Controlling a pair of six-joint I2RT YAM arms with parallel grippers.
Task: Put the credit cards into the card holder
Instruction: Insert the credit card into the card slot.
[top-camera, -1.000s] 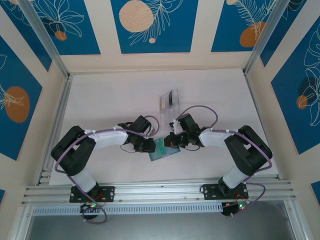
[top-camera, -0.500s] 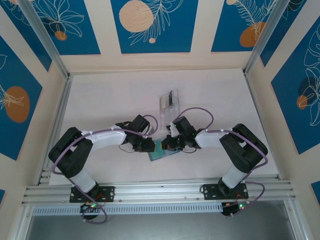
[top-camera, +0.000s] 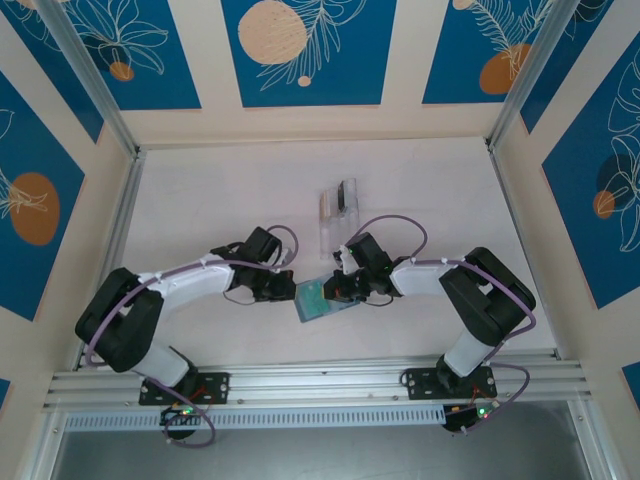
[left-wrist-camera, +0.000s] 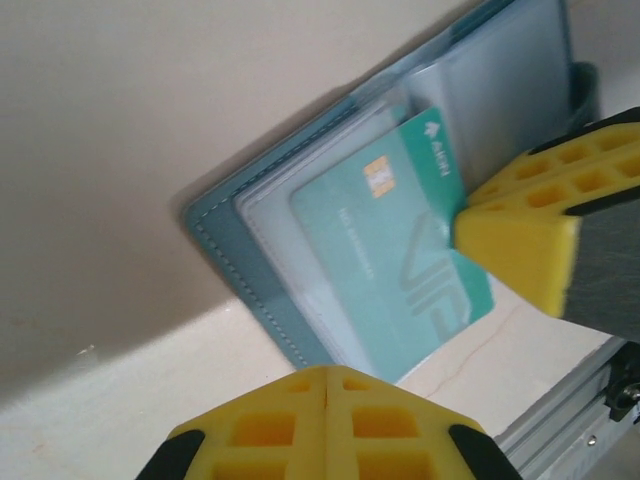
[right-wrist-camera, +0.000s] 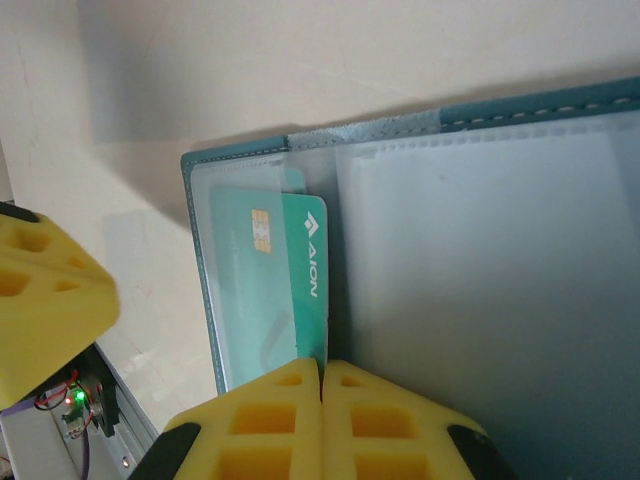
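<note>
The card holder (top-camera: 328, 306) lies open on the table between my grippers, its see-through pockets up (left-wrist-camera: 300, 190) (right-wrist-camera: 480, 280). A teal-green credit card (left-wrist-camera: 390, 260) (right-wrist-camera: 265, 280) sits partly inside one pocket, with its far end sticking out past the pocket's edge. My right gripper (top-camera: 336, 287) (right-wrist-camera: 322, 375) is shut, its tips resting on that card's long edge; one of its yellow fingers (left-wrist-camera: 520, 240) shows touching the card. My left gripper (top-camera: 284, 291) (left-wrist-camera: 328, 385) is shut on nothing, just off the wallet's left side, and its yellow finger (right-wrist-camera: 45, 300) shows beside the wallet.
A clear acrylic slotted rack (top-camera: 338, 208) stands farther back in the middle of the table, with a dark card (top-camera: 346, 192) upright in it. An aluminium rail (top-camera: 320, 380) runs along the near edge, in front of the wallet.
My left gripper has shut and drawn back to the left, off the wallet. The right gripper edged left onto the card a second ago and has held still since.
</note>
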